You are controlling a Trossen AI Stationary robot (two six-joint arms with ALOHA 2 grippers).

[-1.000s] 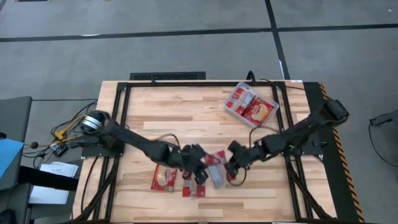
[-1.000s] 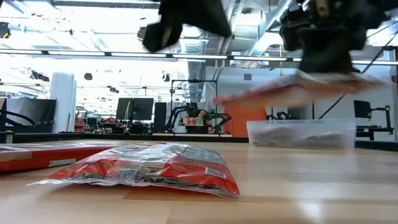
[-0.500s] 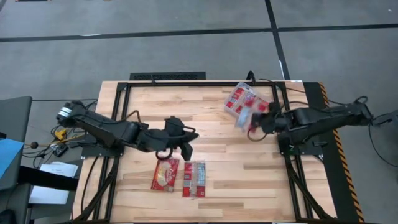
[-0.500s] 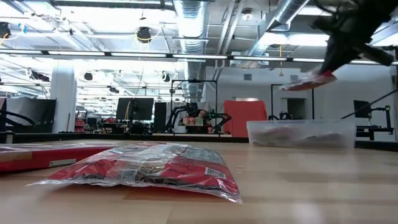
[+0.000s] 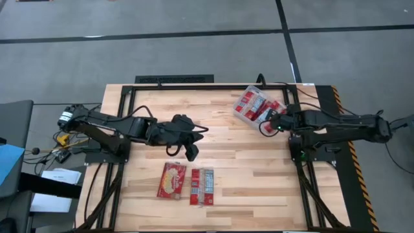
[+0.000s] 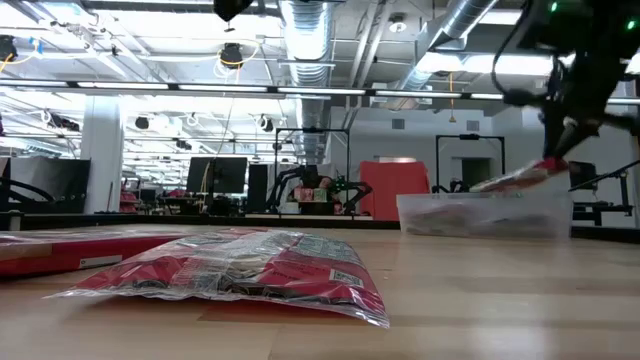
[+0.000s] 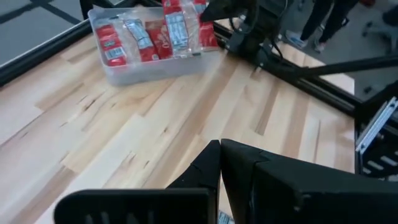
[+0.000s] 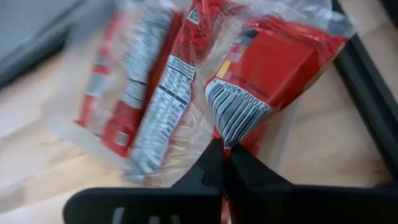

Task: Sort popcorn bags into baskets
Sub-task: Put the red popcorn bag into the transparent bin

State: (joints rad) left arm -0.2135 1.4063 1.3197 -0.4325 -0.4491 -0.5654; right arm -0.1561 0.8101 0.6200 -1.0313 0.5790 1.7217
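Observation:
The basket (image 5: 249,107) is a clear plastic tub at the table's far right, with several red popcorn bags in it; it also shows in the low view (image 6: 485,215) and the left wrist view (image 7: 146,43). My right gripper (image 8: 225,155) is over the basket's right side, shut on one red popcorn bag (image 8: 261,68). Two more bags lie flat near the table's near edge: one with a cream oval (image 5: 172,180) and one with light panels (image 5: 202,186). My left gripper (image 7: 220,158) hovers shut over the table's middle (image 5: 191,147), touching nothing. My right gripper pinches the bag's edge by the barcode (image 8: 233,127) between its two fingers. The fingers come from the table's right, slanting down. The bag (image 6: 515,180) is tilted, its free end down at the basket's rim, over the bags lying inside.
Bare wood lies between the basket and the two near bags. A black frame (image 5: 174,79) runs round the table. In the low view a bag (image 6: 240,270) lies close to the camera, another at the left (image 6: 50,250). Legs of people (image 7: 323,18) stand beyond the table.
My right gripper lifted a bag from beside the near bags, carried it toward the far right edge and lowered it over the basket; the bag now tilts down into it. My left gripper drew back from the near bags toward the table's middle and left.

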